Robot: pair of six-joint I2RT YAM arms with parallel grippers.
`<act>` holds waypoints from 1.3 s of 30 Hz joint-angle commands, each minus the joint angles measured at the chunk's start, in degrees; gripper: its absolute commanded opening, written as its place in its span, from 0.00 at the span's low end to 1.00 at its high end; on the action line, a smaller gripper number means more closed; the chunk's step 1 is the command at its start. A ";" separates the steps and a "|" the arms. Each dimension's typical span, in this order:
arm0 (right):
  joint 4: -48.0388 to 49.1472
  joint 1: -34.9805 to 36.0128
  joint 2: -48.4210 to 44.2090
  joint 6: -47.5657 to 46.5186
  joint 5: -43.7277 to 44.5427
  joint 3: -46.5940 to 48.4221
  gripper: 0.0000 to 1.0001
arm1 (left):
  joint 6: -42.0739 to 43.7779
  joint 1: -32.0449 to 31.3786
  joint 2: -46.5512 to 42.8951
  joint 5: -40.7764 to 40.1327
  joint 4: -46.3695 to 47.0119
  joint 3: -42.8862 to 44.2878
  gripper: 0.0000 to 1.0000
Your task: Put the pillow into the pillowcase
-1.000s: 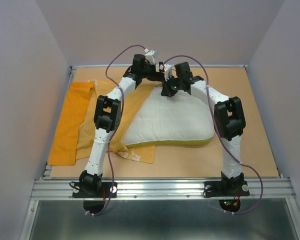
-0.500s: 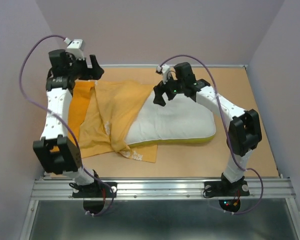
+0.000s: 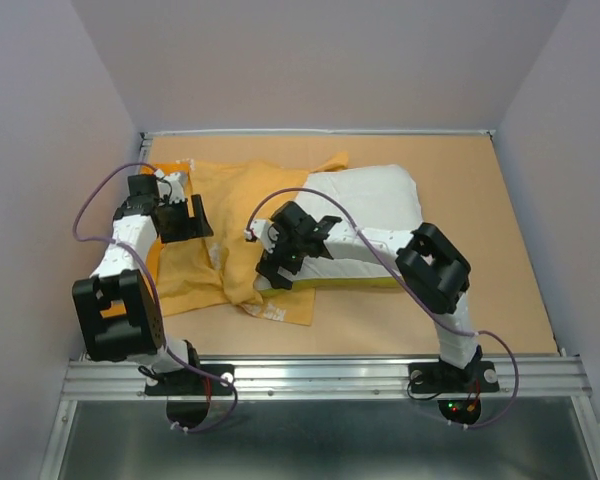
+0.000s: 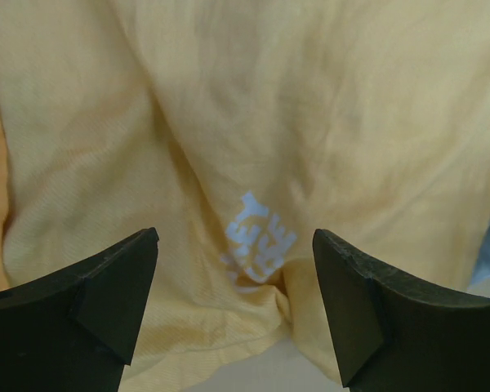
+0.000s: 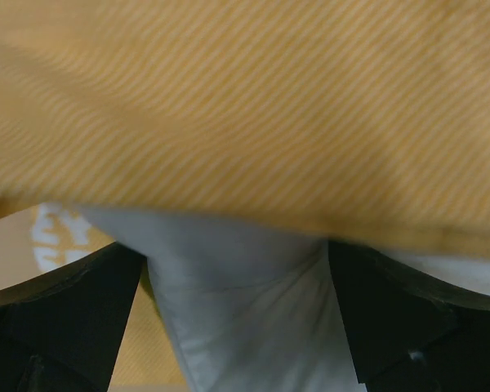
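Pillow: the white pillow (image 3: 370,200) lies from the middle to the upper right of the overhead frame, on the brown counter (image 3: 510,260). Its right part is bare and its left end goes under orange cloth.
Pillowcase: the orange pillowcase (image 3: 230,195) is crumpled left of centre, and one flap reaches over the pillow's upper left edge. We cannot tell if the pillow's end is in the opening or only under the cloth.
Left claw: the left claw (image 3: 185,218) hangs low over the pillowcase at the left of the frame. Its fingers are apart and hold nothing. Its own camera shows only cloth with a small white print (image 4: 257,241).
Right claw: the right claw (image 3: 280,255) is at the pillow's lower left corner, where the case edge meets it. Its fingers are apart, with white pillow cloth between them and orange cloth just above. We cannot tell if the pads press.
What changed: a second ago both claws were together at the pillow's upper edge. Then the left one swung high to the upper left. Now it has come down over the case, and the right one has moved to the lower corner. The case now covers more of the pillow.
Meaning: we judge that both claws are taking new holds, so most of the pillow is still to go in.
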 commanded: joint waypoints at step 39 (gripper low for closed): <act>4.90 -17.78 19.73 28.74 -4.62 29.66 0.00 | 4.65 -29.77 16.04 -13.63 14.02 14.80 0.58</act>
